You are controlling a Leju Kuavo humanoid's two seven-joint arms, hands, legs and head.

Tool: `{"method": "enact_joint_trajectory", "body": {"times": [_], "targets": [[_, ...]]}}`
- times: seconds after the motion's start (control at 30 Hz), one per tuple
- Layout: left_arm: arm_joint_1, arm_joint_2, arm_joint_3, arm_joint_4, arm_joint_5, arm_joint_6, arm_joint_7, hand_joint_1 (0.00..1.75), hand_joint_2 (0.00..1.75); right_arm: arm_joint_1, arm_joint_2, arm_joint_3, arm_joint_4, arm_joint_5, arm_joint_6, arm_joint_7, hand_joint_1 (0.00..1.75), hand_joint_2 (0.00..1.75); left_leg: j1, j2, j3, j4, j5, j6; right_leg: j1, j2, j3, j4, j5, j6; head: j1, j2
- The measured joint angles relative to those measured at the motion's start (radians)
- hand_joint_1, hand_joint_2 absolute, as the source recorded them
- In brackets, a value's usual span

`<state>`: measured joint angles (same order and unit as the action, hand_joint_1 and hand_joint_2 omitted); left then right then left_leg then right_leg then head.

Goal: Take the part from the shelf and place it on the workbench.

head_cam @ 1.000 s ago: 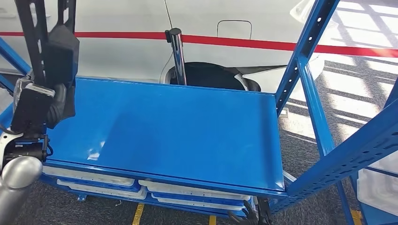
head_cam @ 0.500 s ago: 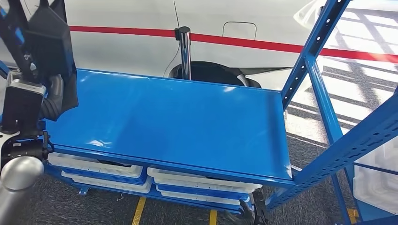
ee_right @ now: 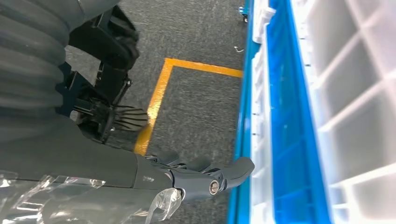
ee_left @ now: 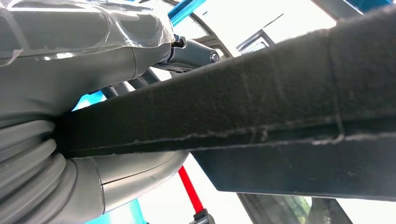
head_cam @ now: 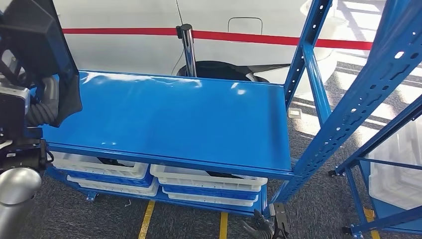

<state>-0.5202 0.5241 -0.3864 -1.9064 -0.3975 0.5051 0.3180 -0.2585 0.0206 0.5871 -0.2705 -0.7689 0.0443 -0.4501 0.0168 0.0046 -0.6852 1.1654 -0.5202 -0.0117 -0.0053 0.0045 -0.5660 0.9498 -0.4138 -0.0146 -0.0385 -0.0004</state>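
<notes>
My left hand (head_cam: 44, 105) is raised at the far left of the head view and grips the part (head_cam: 36, 35), a flat black felt-covered panel that stands up past the top edge. Close up in the left wrist view, the black part (ee_left: 280, 116) runs across between the grey thumb (ee_left: 107, 56) and the rest of the hand. The blue shelf board (head_cam: 174, 124) in front of me is bare. My right hand (ee_right: 201, 176) hangs low beside the shelf's bottom level with fingers loosely extended and holds nothing; it also peeks in as dark fingers (head_cam: 259, 230).
White trays (head_cam: 209, 180) sit on the shelf's lower levels. Blue perforated uprights (head_cam: 303, 55) rise at the right, and a second blue rack with a white crate (head_cam: 398, 174) stands beyond. A chrome post (head_cam: 188, 47) with a red barrier belt and a white car body lie behind. Yellow lines (head_cam: 147, 221) mark the floor.
The whole picture has shifted, so the camera has moved: the shelf now sits further away and more of the lower trays and the right rack show. My left hand still holds the black part.
</notes>
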Motion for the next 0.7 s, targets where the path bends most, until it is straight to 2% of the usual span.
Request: {"method": "enact_joint_trajectory", "body": {"times": [0.03, 0.07, 0.1, 0.13, 0.17, 0.2, 0.23, 0.27, 0.3, 0.37, 0.4, 0.43, 0.47, 0.5, 0.53, 0.57, 0.6, 0.63, 0.67, 0.7], "targets": [[0.003, 0.0, 0.001, -0.001, 0.0, 0.0, 0.0, 1.75, 1.75, 0.0, 0.0, 0.0, 0.0, -0.002, 0.001, 0.0, 0.0, 1.75, 0.0, 0.0, -0.013, 0.059, -0.027, -0.002, 0.001, 0.0, -0.013, 0.0, 0.01, -0.001, 0.0, 0.0], [0.005, 0.0, 0.001, -0.002, -0.001, 0.0, 0.0, 1.75, 1.75, 0.0, 0.0, 0.0, 0.0, -0.003, 0.001, -0.001, 0.0, 1.75, 0.0, 0.0, -0.011, 0.09, -0.033, -0.003, 0.002, 0.0, -0.027, 0.001, 0.02, -0.001, 0.0, 0.0], [0.006, 0.0, 0.001, -0.004, -0.002, 0.0, 0.0, 1.75, 1.75, 0.0, 0.0, 0.0, 0.0, -0.004, 0.0, -0.001, 0.0, 1.75, 0.0, 0.0, 0.008, 0.083, -0.019, -0.003, 0.002, 0.0, -0.04, 0.001, 0.03, 0.0, 0.0, 0.0], [0.007, 0.0, 0.001, -0.006, -0.005, 0.0, 0.0, 1.75, 1.75, 0.0, 0.0, 0.0, 0.0, -0.005, 0.0, -0.002, 0.0, 1.75, 0.0, 0.0, 0.045, 0.04, 0.006, -0.001, 0.003, 0.001, -0.052, 0.001, 0.039, 0.002, 0.0, 0.0], [0.007, 0.0, 0.001, -0.009, -0.008, 0.001, -0.001, 1.75, 1.75, 0.0, 0.0, 0.0, 0.0, -0.006, 0.0, -0.002, 0.0, 1.75, -0.001, 0.0, 0.094, -0.027, 0.029, 0.002, 0.003, 0.001, -0.063, 0.002, 0.049, 0.005, 0.0, 0.0], [0.006, 0.0, 0.002, -0.013, -0.01, 0.001, -0.001, 1.75, 1.75, -0.001, 0.0, 0.0, 0.0, -0.006, -0.001, -0.003, 0.0, 1.75, -0.004, 0.0, 0.15, -0.111, 0.04, 0.007, 0.004, 0.001, -0.072, 0.002, 0.058, 0.009, 0.0, 0.0], [0.005, 0.0, 0.004, -0.017, -0.012, 0.002, -0.001, 1.75, 1.75, -0.001, 0.0, 0.0, 0.0, -0.006, -0.002, -0.004, 0.0, 1.75, -0.007, -0.001, 0.192, -0.176, 0.043, 0.013, 0.005, 0.001, -0.079, 0.001, 0.068, 0.013, 0.001, 0.0], [0.005, 0.0, 0.007, -0.021, -0.014, 0.002, -0.002, 1.75, 1.75, -0.002, -0.001, 0.0, 0.0, -0.006, -0.003, -0.004, 0.0, 1.75, -0.011, -0.001, 0.217, -0.22, 0.042, 0.019, 0.006, 0.001, -0.082, -0.001, 0.077, 0.018, 0.0, 0.0], [0.004, -0.001, 0.009, -0.023, -0.014, 0.003, -0.002, 1.75, 1.75, -0.002, -0.001, 0.0, 0.0, -0.006, -0.003, -0.005, 0.0, 1.75, -0.014, -0.002, 0.226, -0.242, 0.04, 0.024, 0.007, 0.001, -0.085, -0.003, 0.087, 0.024, 0.0, 0.0], [0.003, -0.002, 0.011, -0.025, -0.014, 0.004, -0.003, 1.75, 1.75, -0.001, -0.002, 0.0, 0.0, -0.006, -0.004, -0.004, 0.0, 1.75, -0.013, -0.001, 0.211, -0.241, 0.056, 0.037, 0.006, 0.002, -0.092, -0.002, 0.094, 0.035, -0.001, 0.0], [0.003, -0.002, 0.011, -0.026, -0.014, 0.004, -0.003, 1.75, 1.75, -0.001, -0.002, 0.0, 0.0, -0.006, -0.005, -0.004, 0.0, 1.75, -0.011, 0.0, 0.202, -0.242, 0.066, 0.045, 0.006, 0.002, -0.102, 0.015, 0.073, 0.04, 0.0, 0.0], [0.003, -0.003, 0.011, -0.028, -0.014, 0.004, -0.003, 1.75, 1.75, -0.001, -0.003, 0.0, 0.0, -0.006, -0.006, -0.005, 0.0, 1.75, -0.008, 0.002, 0.191, -0.243, 0.079, 0.053, 0.005, 0.002, -0.117, 0.054, 0.032, 0.045, 0.001, 0.0], [0.003, -0.003, 0.011, -0.029, -0.014, 0.004, -0.002, 1.75, 1.75, -0.001, -0.003, 0.0, 0.0, -0.007, -0.006, -0.006, 0.0, 1.75, -0.007, 0.003, 0.18, -0.243, 0.091, 0.059, 0.002, 0.002, -0.137, 0.114, -0.023, 0.049, 0.002, 0.0], [0.003, -0.003, 0.012, -0.031, -0.015, 0.004, -0.001, 1.75, 1.75, 0.0, -0.003, 0.0, 0.0, -0.007, -0.007, -0.007, 0.0, 1.75, -0.007, 0.003, 0.167, -0.243, 0.102, 0.062, 0.001, 0.001, -0.157, 0.188, -0.077, 0.053, 0.003, 0.0], [0.004, -0.003, 0.012, -0.032, -0.015, 0.004, 0.0, 1.75, 1.75, 0.0, -0.003, 0.0, 0.0, -0.007, -0.007, -0.008, 0.0, 1.75, -0.007, 0.003, 0.153, -0.242, 0.113, 0.063, -0.001, 0.001, -0.171, 0.258, -0.111, 0.057, 0.004, 0.0], [0.005, -0.004, 0.012, -0.032, -0.015, 0.002, 0.002, 1.75, 1.75, 0.0, -0.003, 0.0, 0.0, -0.008, -0.006, -0.01, 0.0, 1.75, -0.007, 0.003, 0.14, -0.242, 0.123, 0.062, -0.002, 0.001, -0.173, 0.306, -0.12, 0.059, 0.004, 0.0], [0.006, -0.004, 0.012, -0.032, -0.015, 0.001, 0.003, 1.75, 1.75, 0.0, -0.003, 0.0, 0.0, -0.008, -0.004, -0.012, 0.0, 1.75, -0.007, 0.003, 0.126, -0.241, 0.134, 0.06, -0.004, 0.001, -0.16, 0.322, -0.108, 0.06, 0.004, 0.0], [0.007, -0.004, 0.012, -0.033, -0.015, 0.0, 0.005, 1.75, 1.75, -0.001, -0.003, 0.0, 0.0, -0.009, -0.003, -0.014, 0.0, 1.75, -0.007, 0.003, 0.114, -0.24, 0.144, 0.058, -0.005, 0.001, -0.128, 0.3, -0.083, 0.06, 0.004, 0.0], [0.007, -0.004, 0.012, -0.034, -0.015, -0.001, 0.007, 1.75, 1.75, -0.001, -0.003, 0.0, 0.0, -0.012, -0.002, -0.017, 0.0, 1.75, -0.007, 0.003, 0.103, -0.239, 0.153, 0.055, -0.006, 0.001, -0.08, 0.246, -0.058, 0.059, 0.004, 0.0], [0.008, -0.004, 0.014, -0.035, -0.015, -0.001, 0.009, 1.75, 1.75, -0.003, -0.003, -0.001, 0.0, -0.016, -0.001, -0.021, 0.0, 1.75, -0.008, 0.002, 0.092, -0.236, 0.161, 0.05, -0.005, 0.001, -0.02, 0.167, -0.049, 0.056, 0.004, 0.0]]}}
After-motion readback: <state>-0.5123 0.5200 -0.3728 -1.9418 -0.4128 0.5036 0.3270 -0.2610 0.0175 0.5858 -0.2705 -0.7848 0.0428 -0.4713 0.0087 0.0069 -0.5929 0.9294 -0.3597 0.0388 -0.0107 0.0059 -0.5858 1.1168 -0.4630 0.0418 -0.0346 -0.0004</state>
